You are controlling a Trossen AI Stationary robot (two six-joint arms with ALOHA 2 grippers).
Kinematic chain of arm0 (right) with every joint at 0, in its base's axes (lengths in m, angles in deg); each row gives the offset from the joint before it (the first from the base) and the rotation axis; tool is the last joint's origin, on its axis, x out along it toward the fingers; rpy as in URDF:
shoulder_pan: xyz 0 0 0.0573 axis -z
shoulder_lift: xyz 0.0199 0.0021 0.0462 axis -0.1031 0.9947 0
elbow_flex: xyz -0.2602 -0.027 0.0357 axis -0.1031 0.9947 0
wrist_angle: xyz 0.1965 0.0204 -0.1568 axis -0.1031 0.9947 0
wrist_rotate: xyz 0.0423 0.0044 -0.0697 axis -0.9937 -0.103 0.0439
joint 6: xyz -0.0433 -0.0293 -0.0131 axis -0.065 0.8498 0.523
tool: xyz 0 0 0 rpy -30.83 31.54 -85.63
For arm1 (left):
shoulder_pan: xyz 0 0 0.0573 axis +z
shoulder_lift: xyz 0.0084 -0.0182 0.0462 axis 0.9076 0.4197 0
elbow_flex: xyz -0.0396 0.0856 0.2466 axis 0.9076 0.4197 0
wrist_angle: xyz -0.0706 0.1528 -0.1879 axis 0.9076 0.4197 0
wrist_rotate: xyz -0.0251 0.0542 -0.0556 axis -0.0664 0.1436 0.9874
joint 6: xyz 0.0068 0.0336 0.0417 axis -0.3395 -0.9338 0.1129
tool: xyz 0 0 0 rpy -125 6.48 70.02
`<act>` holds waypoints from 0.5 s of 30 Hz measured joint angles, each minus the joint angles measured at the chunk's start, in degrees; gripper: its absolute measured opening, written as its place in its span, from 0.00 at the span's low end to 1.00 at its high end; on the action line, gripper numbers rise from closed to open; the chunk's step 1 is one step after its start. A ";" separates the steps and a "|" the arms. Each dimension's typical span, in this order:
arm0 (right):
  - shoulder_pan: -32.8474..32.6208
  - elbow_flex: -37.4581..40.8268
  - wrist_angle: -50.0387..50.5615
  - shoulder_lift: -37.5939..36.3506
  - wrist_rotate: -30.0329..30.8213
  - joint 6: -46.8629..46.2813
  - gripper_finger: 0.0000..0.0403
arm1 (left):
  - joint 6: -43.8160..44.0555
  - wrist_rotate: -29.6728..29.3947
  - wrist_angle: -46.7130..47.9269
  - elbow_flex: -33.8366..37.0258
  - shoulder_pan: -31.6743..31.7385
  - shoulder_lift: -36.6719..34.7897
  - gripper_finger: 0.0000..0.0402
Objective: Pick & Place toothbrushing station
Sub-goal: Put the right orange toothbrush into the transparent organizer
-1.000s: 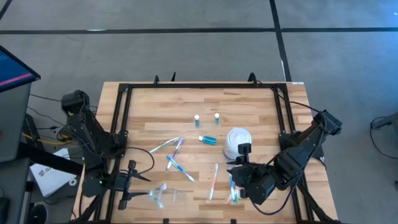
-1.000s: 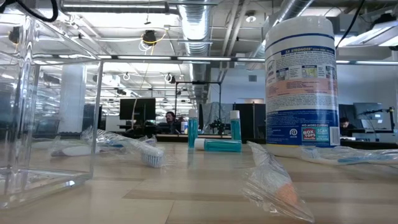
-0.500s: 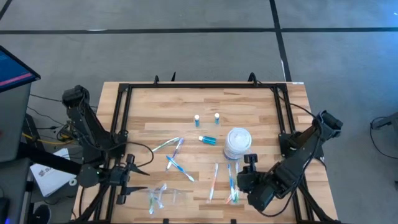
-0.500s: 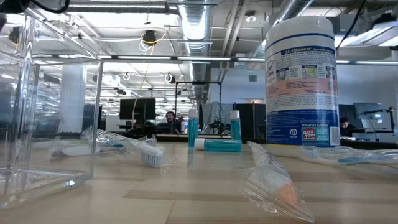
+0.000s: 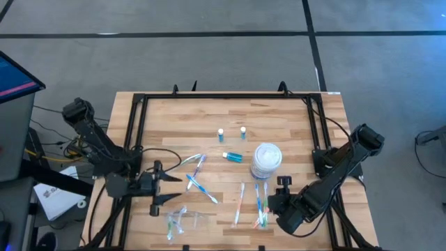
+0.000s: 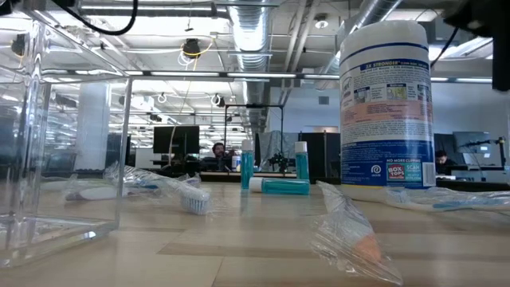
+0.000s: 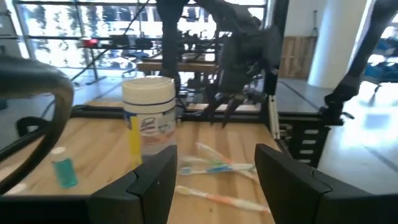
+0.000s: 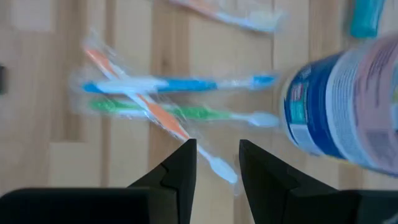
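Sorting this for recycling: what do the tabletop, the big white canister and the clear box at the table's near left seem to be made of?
Tabletop: looks like pale wood, butcher-block strips with visible grain, matte. White canister: probably plastic, smooth, with a glossy printed label. Clear box: seemingly acrylic or a similar rigid clear plastic, with see-through walls and bright edges; glass cannot be ruled out.

- Two bottles (image 5: 231,131) are standing behind a third lying bottle (image 5: 233,157) mid-tabletop (image 5: 279,111).
- The wipes canister (image 5: 266,160) is standing right of them.
- Toothbrushes (image 5: 260,206) are lying before it.
- The clear box is lying front-left.
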 joint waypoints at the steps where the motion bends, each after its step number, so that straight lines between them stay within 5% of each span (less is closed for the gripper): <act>1: 0.02 0.81 -0.03 0.00 -0.07 -0.08 0.28 | -0.01 1.55 -0.51 0.00 1.00 0.00 0.53; 15: 0.07 9.94 -10.08 -0.02 -2.79 0.35 0.28 | 0.00 14.11 -3.17 0.00 10.25 0.02 0.53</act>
